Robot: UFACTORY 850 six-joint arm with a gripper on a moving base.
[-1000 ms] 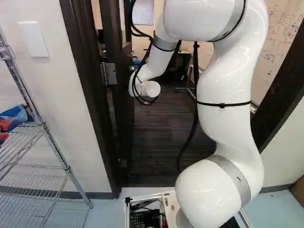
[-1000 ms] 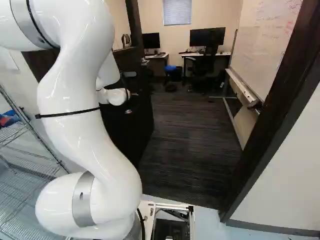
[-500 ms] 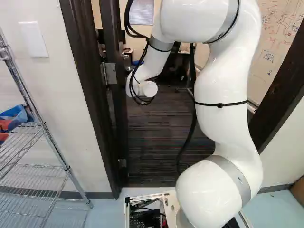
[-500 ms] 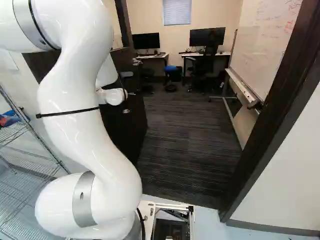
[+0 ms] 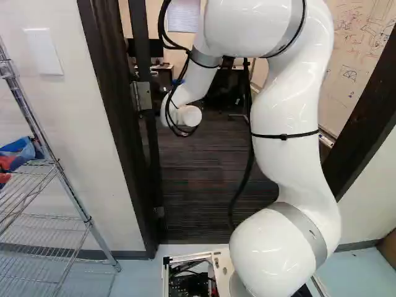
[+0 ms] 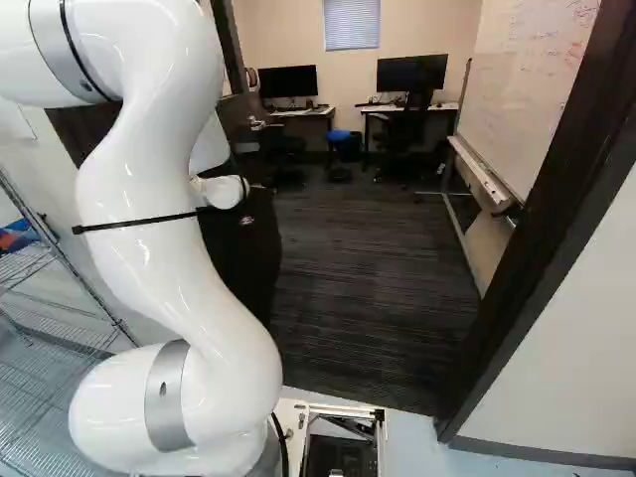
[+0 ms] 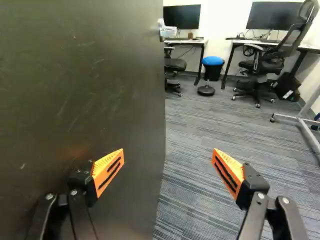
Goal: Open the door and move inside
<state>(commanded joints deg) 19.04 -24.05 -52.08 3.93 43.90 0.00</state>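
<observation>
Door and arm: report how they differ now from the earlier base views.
The door has swung further open into the room. The arm has shifted slightly toward the left of the left base view. The base, door frame and wire shelf stayed put.

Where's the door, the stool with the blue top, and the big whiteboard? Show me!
Door (image 7: 85,100): wrist view, on its wide, flat, dark face.
Stool (image 7: 213,60): wrist view, on its blue top.
Whiteboard (image 6: 522,99): right base view, on its white writing surface.
</observation>
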